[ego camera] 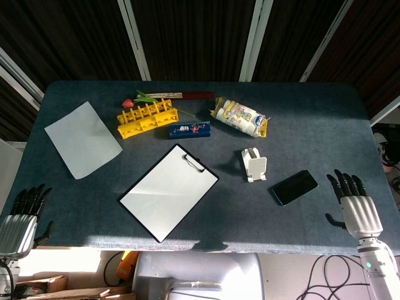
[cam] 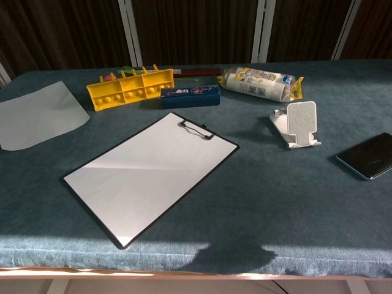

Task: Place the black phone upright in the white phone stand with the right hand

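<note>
Head view: a blue-grey counter [ego camera: 300, 125] seen from above, with the black phone [ego camera: 294, 187] lying flat near its right front, screen up and set at a slant. Just to the phone's left, and apart from it, the white phone stand [ego camera: 254, 164] sits with nothing in it. The right hand [ego camera: 354, 204] hovers at the counter's right front edge beside the phone, fingers spread and pointing away from the robot, grasping nothing. The left hand [ego camera: 22, 215] hangs off the left front corner, likewise released, its dark fingers fanned apart. A clipboard [ego camera: 169, 191] carrying a white sheet lies tilted in the middle, and a loose sheet of paper [ego camera: 82, 139] rests toward the left. Along the far side stand a yellow tray [ego camera: 147, 118], a blue pencil case [ego camera: 189, 130], a packet of white rolls and a tulip [ego camera: 136, 100] in front of a dark red bar [ego camera: 194, 95].

Chest view: neither hand appears. The stand [cam: 298, 124] faces the camera, its ribbed back plate upright, with the phone [cam: 369, 155] flat on the counter [cam: 275, 202] to its right, cut by the frame edge. The clipboard [cam: 150, 173] fills the foreground; the yellow tray [cam: 130, 88], the pencil case [cam: 190, 96] and the packet of white rolls line the far side, the paper [cam: 37, 114] at left.
</note>
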Robot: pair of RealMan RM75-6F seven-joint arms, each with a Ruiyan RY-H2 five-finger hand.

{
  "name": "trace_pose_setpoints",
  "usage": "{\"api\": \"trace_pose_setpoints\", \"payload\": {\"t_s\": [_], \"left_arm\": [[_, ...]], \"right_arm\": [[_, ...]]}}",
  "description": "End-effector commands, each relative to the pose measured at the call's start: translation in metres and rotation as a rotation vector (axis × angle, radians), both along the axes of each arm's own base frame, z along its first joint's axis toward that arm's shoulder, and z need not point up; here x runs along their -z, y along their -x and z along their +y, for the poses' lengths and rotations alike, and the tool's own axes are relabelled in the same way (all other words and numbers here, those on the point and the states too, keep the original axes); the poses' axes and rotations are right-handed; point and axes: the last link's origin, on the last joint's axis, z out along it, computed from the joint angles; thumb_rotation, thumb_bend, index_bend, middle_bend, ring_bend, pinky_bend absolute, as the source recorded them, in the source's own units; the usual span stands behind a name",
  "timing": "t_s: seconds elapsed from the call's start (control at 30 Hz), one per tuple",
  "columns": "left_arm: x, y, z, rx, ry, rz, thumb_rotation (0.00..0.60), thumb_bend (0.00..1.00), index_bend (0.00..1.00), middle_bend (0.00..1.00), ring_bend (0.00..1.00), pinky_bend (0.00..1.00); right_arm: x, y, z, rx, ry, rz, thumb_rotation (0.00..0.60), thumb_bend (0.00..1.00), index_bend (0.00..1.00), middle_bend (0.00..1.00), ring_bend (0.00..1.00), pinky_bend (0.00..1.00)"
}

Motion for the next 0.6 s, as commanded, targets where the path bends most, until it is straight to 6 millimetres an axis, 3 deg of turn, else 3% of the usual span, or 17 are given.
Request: {"api": "trace_pose_setpoints", "payload": {"t_s": [0.03, 0.2, 0.47, 0.6], "left_arm": [[0.000, 0.000, -0.001, -0.001, 0.000, 0.002, 0.600, 0.38, 0.00, 0.00, 0.00, 0.05], [0.001, -0.001, 0.003, 0.005, 0.007, -0.009, 0.600, 0.38, 0.00, 0.00, 0.00, 0.05], [0.004, 0.002, 0.010, -0.025, -0.001, -0.001, 0.600, 0.39, 0.00, 0.00, 0.00, 0.05], [0.005, 0.002, 0.012, -0.033, 0.003, 0.006, 0.600, 0.39, 0.00, 0.00, 0.00, 0.05]], "right_arm": [[0.001, -0.002, -0.001, -0.018, -0.014, -0.016, 0.600, 0.33, 0.00, 0.00, 0.00, 0.00], [0.006, 0.007, -0.019, -0.010, -0.109, -0.088, 0.600, 0.33, 0.00, 0.00, 0.00, 0.00], [0.019, 0.028, -0.095, 0.035, -0.327, -0.122, 0.600, 0.33, 0.00, 0.01, 0.00, 0.00], [0.025, 0.029, -0.116, 0.009, -0.393, -0.080, 0.600, 0.33, 0.02, 0.06, 0.00, 0.00]]}}
